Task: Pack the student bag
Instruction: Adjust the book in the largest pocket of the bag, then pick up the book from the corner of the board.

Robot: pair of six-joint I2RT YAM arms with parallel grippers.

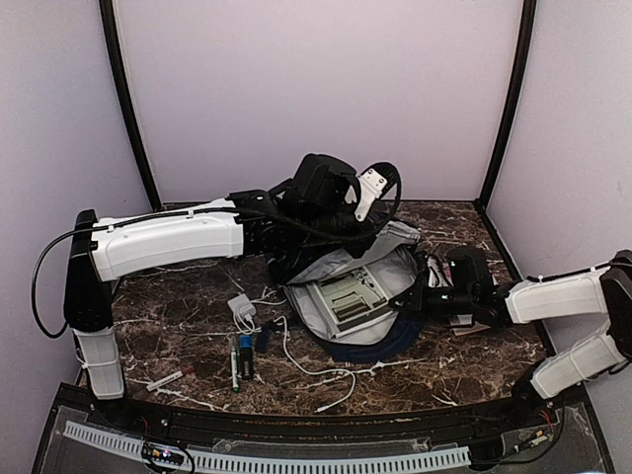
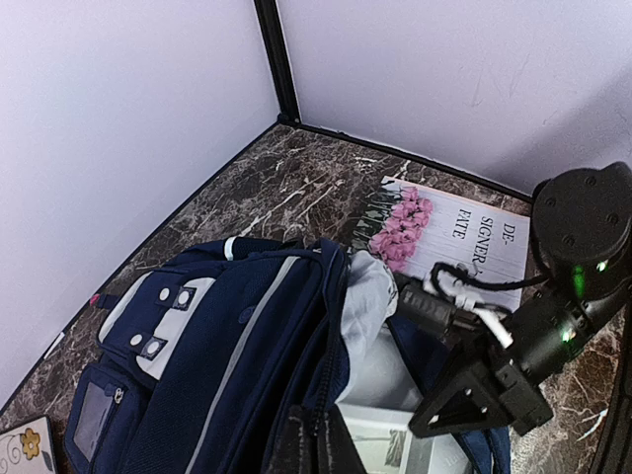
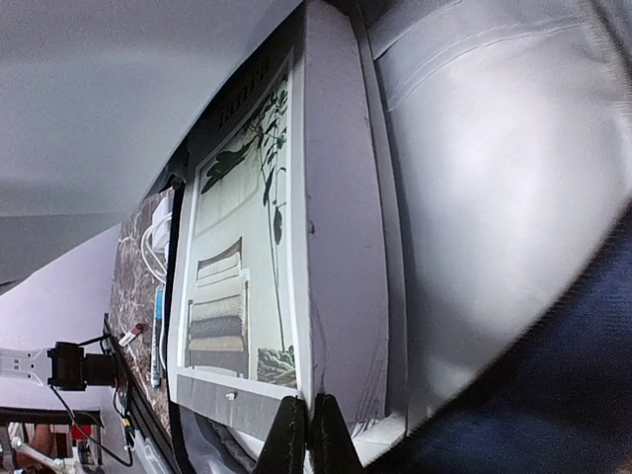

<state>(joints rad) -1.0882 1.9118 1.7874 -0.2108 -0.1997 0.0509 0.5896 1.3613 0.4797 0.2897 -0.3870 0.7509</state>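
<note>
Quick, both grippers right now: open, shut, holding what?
Left gripper: shut on the backpack rim.
Right gripper: shut beside the book in the backpack; hold cannot be told.

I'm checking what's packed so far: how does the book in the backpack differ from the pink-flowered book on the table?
The packed book sits inside the open student bag; the pink-flowered book lies flat on the table outside it. The packed book's cover shows dark plant silhouettes; the pink-flowered book shows pink blossoms and black lettering. Both covers are pale.
</note>
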